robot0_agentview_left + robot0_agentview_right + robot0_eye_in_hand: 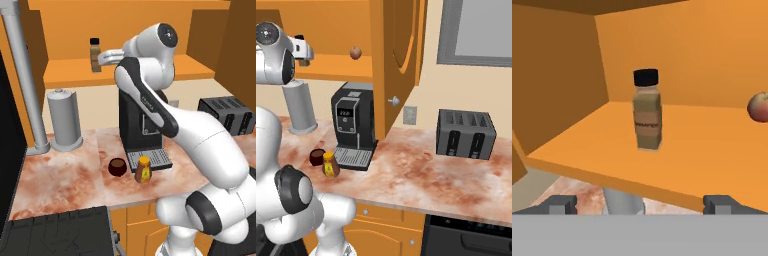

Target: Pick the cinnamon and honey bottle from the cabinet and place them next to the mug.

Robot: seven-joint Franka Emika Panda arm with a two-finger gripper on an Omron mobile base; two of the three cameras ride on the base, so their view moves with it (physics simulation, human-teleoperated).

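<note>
The cinnamon (647, 111), a slim black-capped jar of brown powder, stands upright on the shelf of the orange cabinet (677, 160), also seen as cinnamon (95, 55). My gripper (641, 204) is open, level with the shelf's front edge and short of the jar, nothing between its fingers. In the left base view the gripper (100, 58) sits right beside the jar. On the counter, the amber honey bottle (143, 169) stands upright next to the dark brown mug (117, 167); both show again as honey bottle (330, 164) and mug (317, 157).
A red apple (758, 107) lies on the shelf to the jar's right. A black coffee machine (140, 130) stands behind the mug. A grey paper-towel holder (64, 120) is at the left, a toaster (465, 133) at the right, and the open cabinet door (398, 55) hangs over the counter.
</note>
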